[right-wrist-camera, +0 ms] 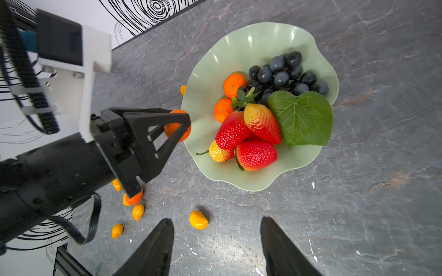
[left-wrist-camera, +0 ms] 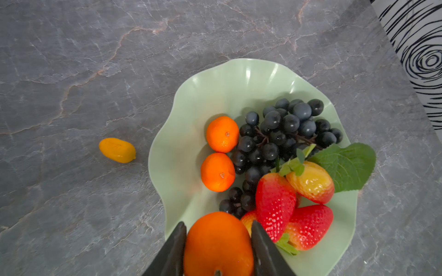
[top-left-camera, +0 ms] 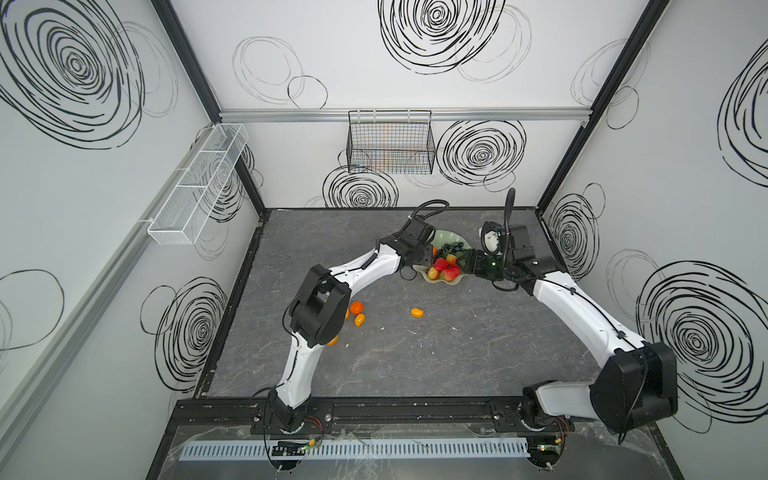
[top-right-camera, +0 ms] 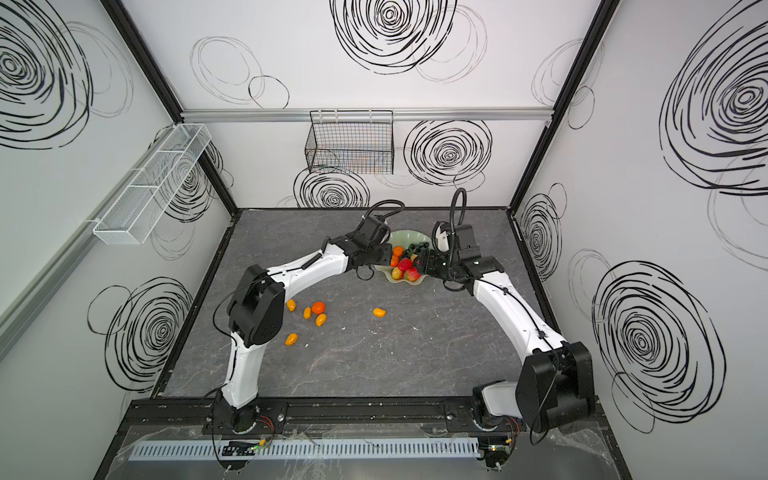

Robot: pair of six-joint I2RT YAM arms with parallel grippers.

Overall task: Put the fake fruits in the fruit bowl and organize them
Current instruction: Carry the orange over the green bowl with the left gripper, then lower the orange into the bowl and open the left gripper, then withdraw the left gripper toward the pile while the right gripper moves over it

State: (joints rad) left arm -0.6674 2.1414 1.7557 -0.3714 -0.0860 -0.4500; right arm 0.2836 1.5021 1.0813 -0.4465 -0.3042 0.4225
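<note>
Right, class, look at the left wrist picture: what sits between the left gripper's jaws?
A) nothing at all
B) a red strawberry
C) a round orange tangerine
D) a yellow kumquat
C: the left gripper has its two dark jaws on either side of a round orange tangerine, at the rim of the fruit bowl.

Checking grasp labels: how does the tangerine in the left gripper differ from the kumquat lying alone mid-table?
Shape: the tangerine is round, the kumquat a smaller oval. Colour: tangerine deep orange, kumquat yellow-orange. State: the tangerine is clamped in the left gripper at the rim of the bowl; the kumquat lies loose on the table. Both are glossy, and neither rests in the bowl yet.
</note>
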